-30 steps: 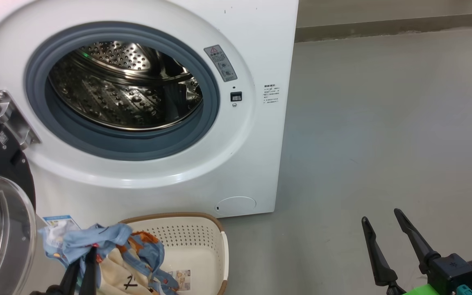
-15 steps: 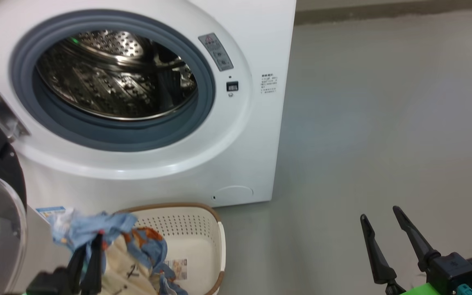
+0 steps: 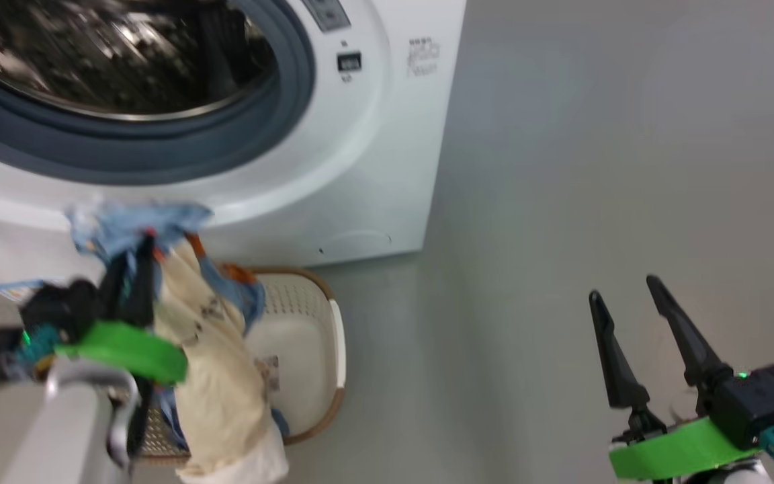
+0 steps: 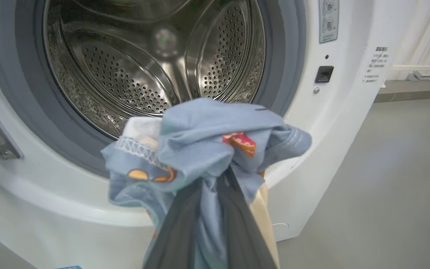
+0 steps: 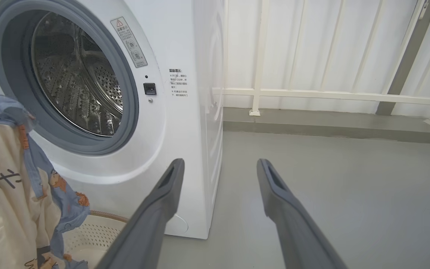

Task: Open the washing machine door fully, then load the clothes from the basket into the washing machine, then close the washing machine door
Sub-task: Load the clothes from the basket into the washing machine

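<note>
Beyond left claw (image 4: 225, 175): washer (image 4: 330, 123) mouth is sitting ahead, seemingly higher.
Your left claw: you're gripping clothes (image 4: 200, 142).
Your right claw (image 5: 220, 161): idling wide, farther off.

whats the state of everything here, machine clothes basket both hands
washing machine: open, drum empty
clothes: hanging from left hand, not yet in drum
basket: upright on the floor before the machine
left hand: shut on clothes
right hand: open, empty

Smooth grey floor (image 3: 562, 168), white washing machine (image 3: 373, 134) standing on it — cream basket (image 3: 296, 302) just in front
</note>
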You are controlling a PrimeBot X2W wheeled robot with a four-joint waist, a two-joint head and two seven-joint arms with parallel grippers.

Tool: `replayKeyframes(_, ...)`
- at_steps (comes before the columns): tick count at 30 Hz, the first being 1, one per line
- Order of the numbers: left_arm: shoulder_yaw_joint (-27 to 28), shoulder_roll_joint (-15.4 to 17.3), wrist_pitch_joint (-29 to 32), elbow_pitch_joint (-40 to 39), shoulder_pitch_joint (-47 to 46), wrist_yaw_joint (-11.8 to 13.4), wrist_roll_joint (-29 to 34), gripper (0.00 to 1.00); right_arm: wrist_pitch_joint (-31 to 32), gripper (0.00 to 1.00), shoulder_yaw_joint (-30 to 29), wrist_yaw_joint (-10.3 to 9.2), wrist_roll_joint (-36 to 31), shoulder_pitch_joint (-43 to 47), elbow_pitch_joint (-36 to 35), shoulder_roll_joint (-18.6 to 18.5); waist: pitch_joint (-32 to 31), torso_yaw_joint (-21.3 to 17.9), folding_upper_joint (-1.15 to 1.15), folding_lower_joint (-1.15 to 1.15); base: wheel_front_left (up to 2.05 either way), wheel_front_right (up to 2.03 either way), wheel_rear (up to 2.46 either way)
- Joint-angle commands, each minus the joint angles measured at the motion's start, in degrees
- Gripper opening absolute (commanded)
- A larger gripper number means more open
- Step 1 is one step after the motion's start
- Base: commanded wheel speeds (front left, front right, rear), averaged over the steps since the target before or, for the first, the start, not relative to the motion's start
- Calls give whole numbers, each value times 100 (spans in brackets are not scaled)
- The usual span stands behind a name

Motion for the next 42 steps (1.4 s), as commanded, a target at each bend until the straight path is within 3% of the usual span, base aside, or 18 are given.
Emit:
replayKeyframes(1,264,182,-54,61,-451,-58,-61,0,-78,100,164,9,83,-233,-175,-27,684,-337,0,0,0,0,0)
replayKeyframes(10,481,546,303,1581,-2582,-621,-516,0,-212,100,287,9,255,-860,-82,-27,1742,-737,0,0,0,0,0)
replayKeyframes(17,329,1156,1075,2304,-3846,-773,-697,0,-220,100,382,9,339,-1179,-177,-27,2331,-1106,0,0,0,0,0)
replayKeyframes(25,-30,1759,2112,2326,-4892,-798,-1116,0,-221,100,561,9,618,-1400,-214,-27,2851,-1518,0,0,0,0,0)
replayKeyframes(32,-335,2623,2681,2033,-5622,-800,-1373,0,-221,100,720,9,903,-1559,-224,-27,3210,-1964,0,0,0,0,0)
replayKeyframes(38,-396,3057,2301,1997,-6343,-661,-912,0,-221,100,832,9,1029,-1637,-216,-27,3385,-2184,0,0,0,0,0)
replayKeyframes(42,-391,3150,1597,2055,-6755,-348,-536,0,-221,100,892,9,1071,-1660,-219,-27,3429,-2265,0,0,0,0,0)
